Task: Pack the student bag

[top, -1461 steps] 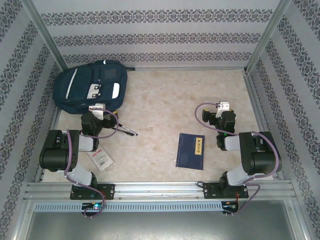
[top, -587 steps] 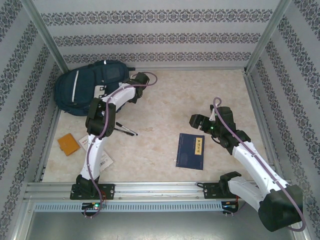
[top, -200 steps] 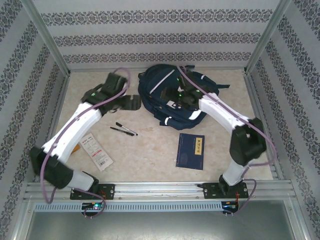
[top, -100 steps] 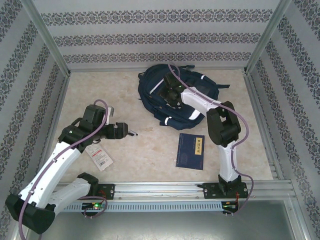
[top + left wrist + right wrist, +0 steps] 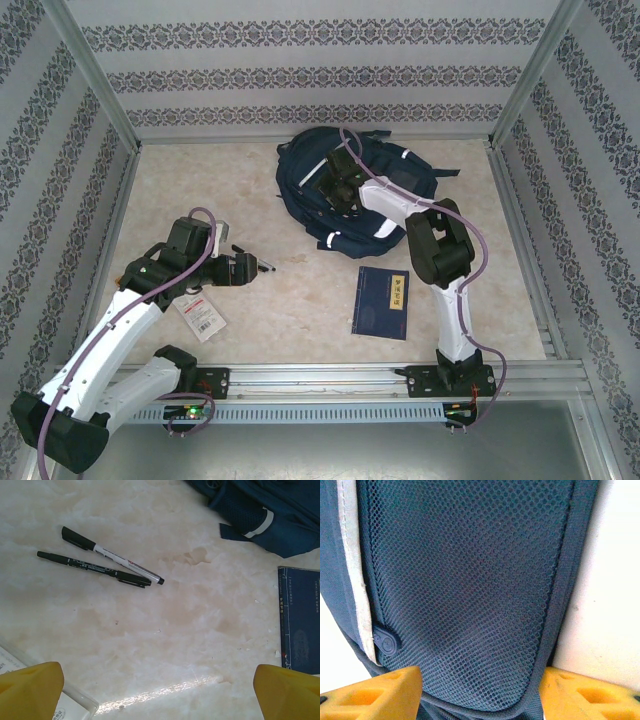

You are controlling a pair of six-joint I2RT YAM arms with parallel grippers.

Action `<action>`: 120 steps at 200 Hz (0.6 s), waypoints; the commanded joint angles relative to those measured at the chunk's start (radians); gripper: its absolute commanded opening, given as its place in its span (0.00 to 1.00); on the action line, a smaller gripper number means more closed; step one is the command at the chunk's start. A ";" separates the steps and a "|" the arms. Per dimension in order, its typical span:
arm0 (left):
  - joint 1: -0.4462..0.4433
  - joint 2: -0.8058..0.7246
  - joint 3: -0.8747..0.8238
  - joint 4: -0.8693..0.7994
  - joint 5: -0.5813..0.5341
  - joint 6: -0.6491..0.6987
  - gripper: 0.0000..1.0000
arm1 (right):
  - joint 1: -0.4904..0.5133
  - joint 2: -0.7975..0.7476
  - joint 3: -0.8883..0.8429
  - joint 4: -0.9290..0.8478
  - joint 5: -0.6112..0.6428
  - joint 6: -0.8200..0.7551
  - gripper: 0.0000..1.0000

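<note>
student bag (image 5: pixel 365 195) lies crumpled at the middle of the bench's far edge, a bit right of centre, white stripe showing

right gripper (image 5: pixel 335 185) sits down on the bag's left part; in the right wrist view its yellow fingers (image 5: pixel 370 690) straddle a dark mesh panel edged with binding, one fingertip each side. Can't tell whether they pinch the fabric or just bracket it

left gripper (image 5: pixel 160 692) hangs over the left half of the bench (image 5: pixel 300 330), jaws spread wide, nothing between them. Below it and a little ahead are two pens, a white-barrelled pen (image 5: pixel 112 560) and a black pen (image 5: pixel 95 569), side by side and nearly touching at one end

navy book (image 5: pixel 381 302) lies flat right of centre toward the near edge, just in front of the bag; a clear packet (image 5: pixel 198 312) lies near the left arm

step, as I judge it: right arm is handling the bag to hold or open it, left is lining up on the pens. Next move calls for dropping the left fingers across one thin barrel without nudging its neighbour, and the bag needs a mouth held open

hard to make out: whether any zip is open, since folds and the right arm cover it; book and packet are cut off at the left wrist view's edges; book's cover print is unreadable
</note>
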 commanded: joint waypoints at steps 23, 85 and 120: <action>0.014 0.001 -0.008 0.044 0.027 -0.039 0.97 | -0.001 -0.050 -0.083 -0.066 0.108 0.093 0.72; 0.014 0.007 -0.037 0.087 0.038 -0.081 0.98 | -0.033 0.006 -0.086 0.147 -0.049 0.001 0.25; 0.013 0.011 -0.031 0.088 0.043 -0.090 0.99 | -0.032 -0.061 -0.104 0.166 -0.097 -0.158 0.06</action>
